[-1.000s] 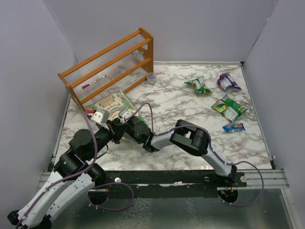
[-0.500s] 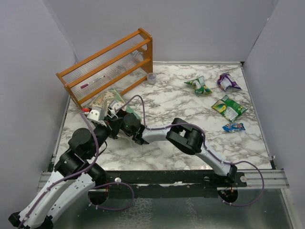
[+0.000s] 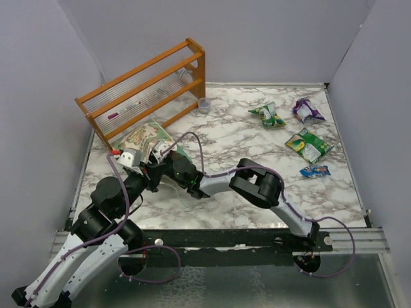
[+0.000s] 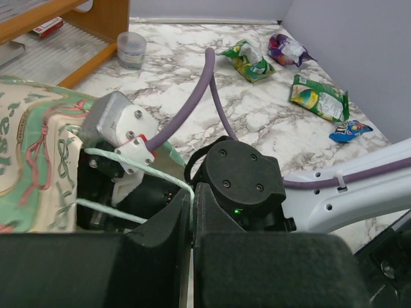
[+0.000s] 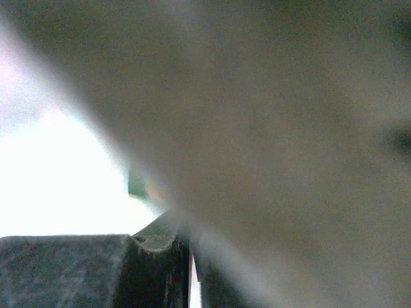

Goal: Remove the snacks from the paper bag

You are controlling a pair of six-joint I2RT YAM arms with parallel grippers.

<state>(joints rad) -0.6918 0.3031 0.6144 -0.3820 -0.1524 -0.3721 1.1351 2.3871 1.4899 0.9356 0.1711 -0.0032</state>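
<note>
Left pincer looks pressed on the cord handle of the paper bag; hold it taut so the mouth gapes. Right pincer is inside the bag, and I cannot tell its grip: probe gently. Four snacks lie well right of the bag on the bench.

paper bag: matt paper | snacks: glossy crinkled foil | rack: varnished wood | table: polished marble-look

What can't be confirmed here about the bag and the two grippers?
Bag contents: the right arm covers its mouth in the top view, and the right wrist view is blur.
Right gripper hold: blurred in its own view, buried under that arm from above.
Left gripper, shut on a green cord: where the cord attaches is hidden behind that arm.
</note>
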